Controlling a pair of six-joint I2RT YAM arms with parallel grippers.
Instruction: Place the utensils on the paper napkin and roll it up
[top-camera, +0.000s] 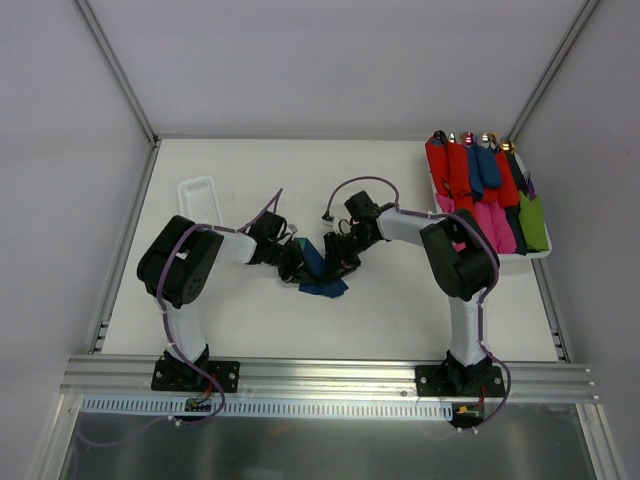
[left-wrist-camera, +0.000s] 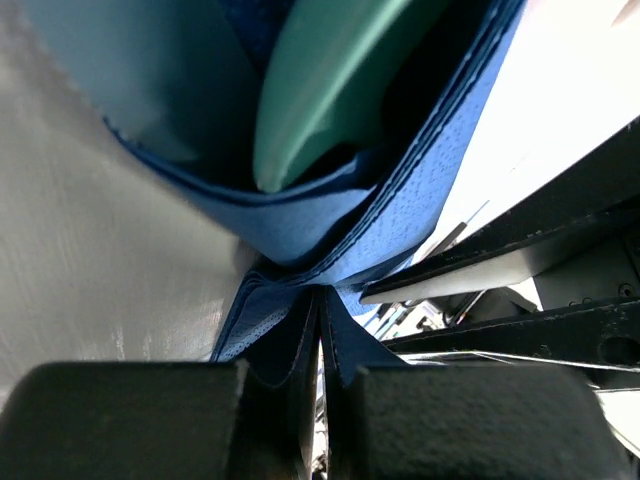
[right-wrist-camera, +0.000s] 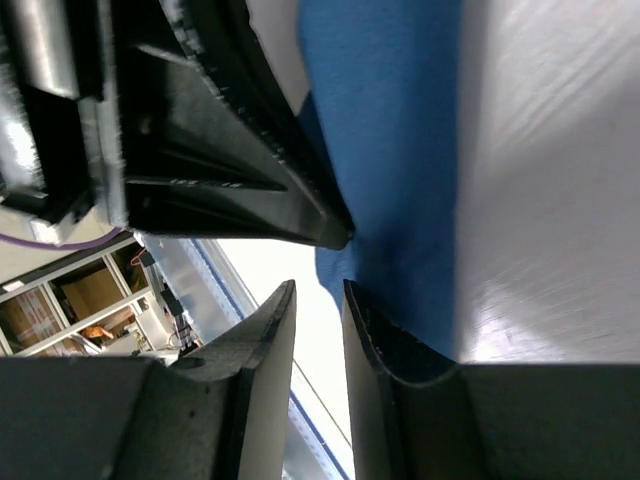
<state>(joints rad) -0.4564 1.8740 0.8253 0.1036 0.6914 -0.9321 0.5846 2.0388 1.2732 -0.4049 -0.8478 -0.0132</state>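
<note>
The left hand (top-camera: 293, 262) and right hand (top-camera: 340, 258) meet over mid-table (top-camera: 300, 180), tips close together on the navy napkin (top-camera: 325, 287), which lies crumpled between and just below them. A tray (top-camera: 540, 255) at the far right corner holds red, pink, blue and green rolls (top-camera: 470, 180). A white basket (top-camera: 198, 200) sits behind the left arm.

From the left wrist, the left hand (left-wrist-camera: 320, 375) is clenched on a fold of the napkin (left-wrist-camera: 330, 235), its pads pressed together with the paper between them. Above, the napkin wraps round a teal utensil (left-wrist-camera: 320, 90), whose rounded end shows inside the layers.

From the right wrist, the right hand (right-wrist-camera: 318, 310) stands slightly parted, nothing in the narrow gap. The napkin (right-wrist-camera: 390, 150) lies on the table just beyond its tips, beside the left hand (right-wrist-camera: 230, 150).
</note>
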